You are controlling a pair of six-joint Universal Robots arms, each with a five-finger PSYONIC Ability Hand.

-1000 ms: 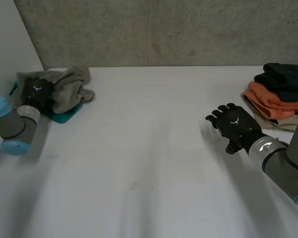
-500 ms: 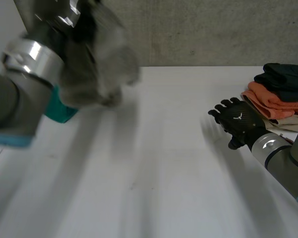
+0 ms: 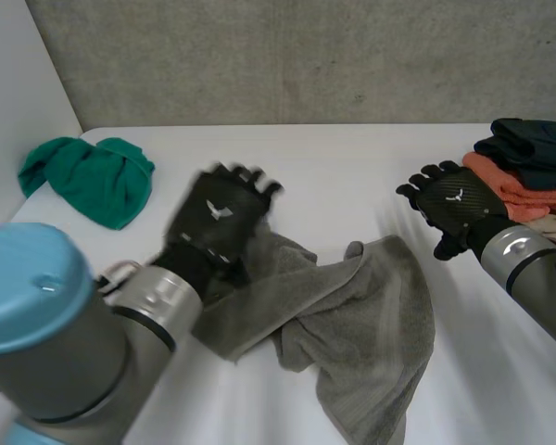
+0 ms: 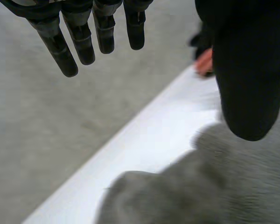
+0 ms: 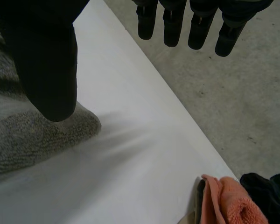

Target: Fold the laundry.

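**Flattening grey towel (image 3: 352,315) before folding**

It lies crumpled, lower centre of head view. Fingers straight, nothing held on both: left hand (image 3: 218,218) over its left end, right hand (image 3: 454,209) centre right. Pinch two adjacent corners, pull taut.

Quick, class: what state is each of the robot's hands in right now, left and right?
Left hand: open, fingers straight, holding nothing, above the grey towel.
Right hand: open, fingers straight, holding nothing.
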